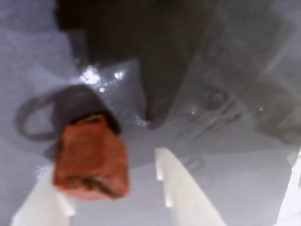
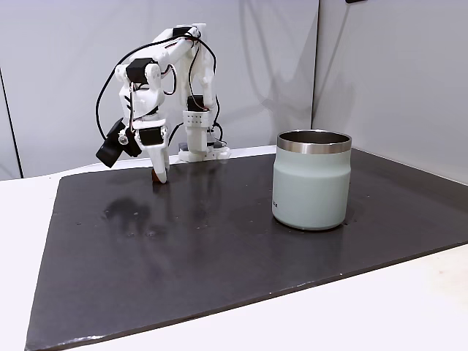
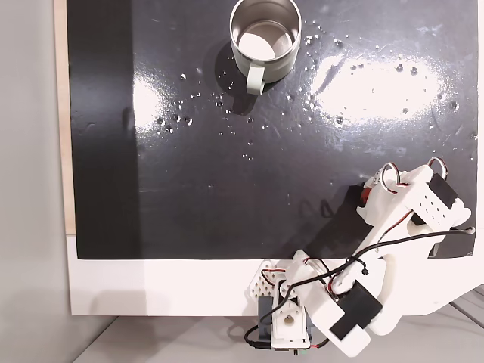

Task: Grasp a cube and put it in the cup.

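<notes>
The cube [image 1: 91, 157], a small reddish-brown block, sits in the wrist view against the left white finger [image 1: 44, 202] of the claw [image 1: 113, 200], with the right finger standing clearly apart from it across a gap. So the claw is spread, not clenched, and nothing is pinched yet. In a fixed view from the side, the claw [image 2: 159, 178] points down at the far left part of the dark mat [image 2: 219, 248], its tip at the mat surface, and a sliver of the reddish cube [image 2: 158, 180] shows at that tip. The cup [image 2: 312, 180], pale green with a steel rim, stands well apart to the right and nearer the camera; from above, the cup [image 3: 265, 36] appears at the far edge of the mat, empty as far as its shiny inside shows. By this reckoning the task is at its early stage: the reach to the cube looks finished, while closing on it, lifting, carrying across the mat and dropping it into the cup are all left.
</notes>
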Available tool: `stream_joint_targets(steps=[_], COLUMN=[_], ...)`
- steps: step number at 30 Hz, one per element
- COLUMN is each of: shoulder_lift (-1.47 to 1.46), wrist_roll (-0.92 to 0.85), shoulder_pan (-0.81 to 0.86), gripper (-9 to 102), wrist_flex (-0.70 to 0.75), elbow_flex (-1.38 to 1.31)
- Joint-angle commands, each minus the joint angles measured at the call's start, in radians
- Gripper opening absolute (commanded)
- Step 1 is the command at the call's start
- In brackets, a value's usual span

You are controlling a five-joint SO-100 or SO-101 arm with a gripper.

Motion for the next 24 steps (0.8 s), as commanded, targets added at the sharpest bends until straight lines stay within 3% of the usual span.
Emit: stream_joint_targets(steps=[1, 12, 24], shoulder_lift=[0.048, 0.087, 0.232], wrist_roll=[-0.002, 0.015, 0.118], shoulder_pan=[0.011, 0.008, -0.118], gripper=[12, 9, 9], wrist_flex=[-0.009, 0.011, 0.098], elbow_flex=[-0.005, -0.021, -0.098])
